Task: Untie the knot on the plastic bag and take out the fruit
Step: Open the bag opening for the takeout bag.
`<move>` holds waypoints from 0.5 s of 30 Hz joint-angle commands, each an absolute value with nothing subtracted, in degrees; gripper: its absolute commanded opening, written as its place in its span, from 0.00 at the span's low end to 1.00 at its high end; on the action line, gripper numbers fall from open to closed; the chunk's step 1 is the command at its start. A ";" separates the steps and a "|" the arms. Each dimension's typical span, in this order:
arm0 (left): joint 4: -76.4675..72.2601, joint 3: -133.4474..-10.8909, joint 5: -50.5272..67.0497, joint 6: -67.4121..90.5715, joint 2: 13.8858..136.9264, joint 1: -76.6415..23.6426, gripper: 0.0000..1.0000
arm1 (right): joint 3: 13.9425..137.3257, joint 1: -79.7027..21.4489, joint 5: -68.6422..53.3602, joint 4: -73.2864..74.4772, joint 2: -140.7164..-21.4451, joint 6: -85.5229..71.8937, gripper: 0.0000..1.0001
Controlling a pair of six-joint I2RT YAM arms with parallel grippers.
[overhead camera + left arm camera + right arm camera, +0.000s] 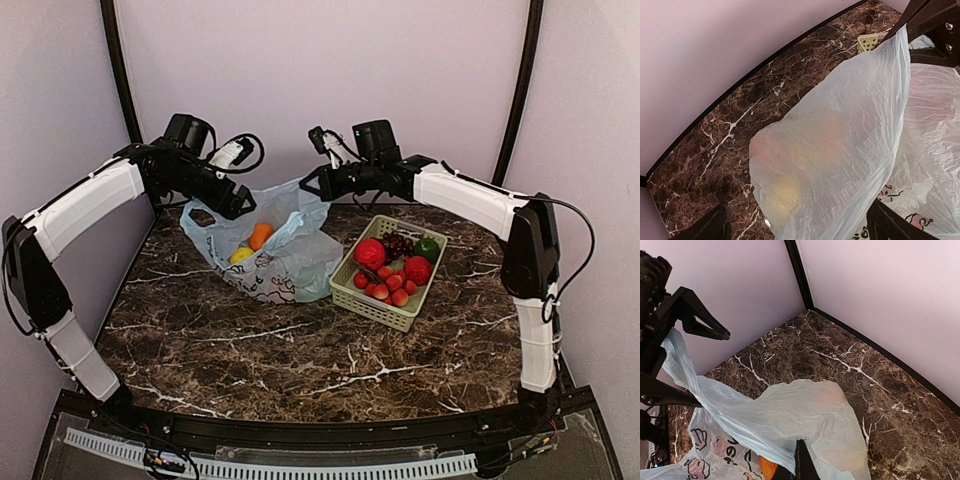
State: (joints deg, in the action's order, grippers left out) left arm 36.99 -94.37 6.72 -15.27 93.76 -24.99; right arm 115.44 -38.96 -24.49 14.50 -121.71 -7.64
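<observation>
The light blue plastic bag [285, 262] lies at the back left of the table, its mouth pulled open. Inside it an orange fruit [261, 236] and a yellow fruit [240, 256] show. My left gripper [236, 205] stands open over the bag's left side, and its dark fingers [887, 225] straddle the film, through which a yellow fruit [782, 192] glows. My right gripper [312, 185] is shut on the bag's upper rim and holds it up. In the right wrist view its closed fingertips [801, 457] pinch the film [790, 410] above the orange fruit [767, 467]. The knot is out of view.
A pale green lattice basket [375, 305] stands right of the bag with red fruits, a dark green one, small strawberries and dark grapes in it. The pink walls close in behind the bag. Dark marble table [300, 350] stretches in front of both.
</observation>
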 commanded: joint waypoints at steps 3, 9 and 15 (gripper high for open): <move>39.20 -95.98 13.73 -14.16 95.48 -25.14 0.90 | 114.79 -39.11 -25.01 12.78 -120.64 -7.21 0.00; 38.68 -95.64 13.88 -12.59 96.31 -25.14 0.30 | 114.46 -39.05 -24.74 12.79 -120.10 -7.23 0.00; 34.46 -91.46 12.83 -10.34 92.36 -25.14 0.01 | 113.55 -39.10 -23.70 14.09 -118.12 -6.69 0.11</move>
